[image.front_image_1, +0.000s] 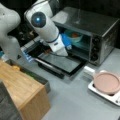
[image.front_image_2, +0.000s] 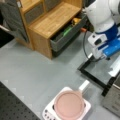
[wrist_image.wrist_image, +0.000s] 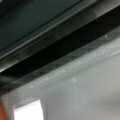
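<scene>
My gripper (image.front_image_1: 63, 52) hangs at the end of the white arm, low over the inner edge of the toaster oven's open glass door (image.front_image_1: 62, 63). The silver toaster oven (image.front_image_1: 100, 27) stands at a front view's top right. Inside it sits a teal bowl (image.front_image_1: 74, 37) with something orange in it. In a front view the gripper (image.front_image_2: 99, 55) is above the dark-framed door (image.front_image_2: 97, 72). The wrist view holds only the door glass (wrist_image.wrist_image: 85, 95) and the oven's dark frame (wrist_image.wrist_image: 60, 47), very close; no fingers show there.
A pink pan (image.front_image_1: 107, 82) with a pale handle rests on a white hotplate (image.front_image_1: 93, 87) to the right of the door, seen also as the pan (image.front_image_2: 69, 105). A wooden cabinet (image.front_image_2: 52, 22) has an open grey drawer (image.front_image_2: 62, 40) holding yellow and green items.
</scene>
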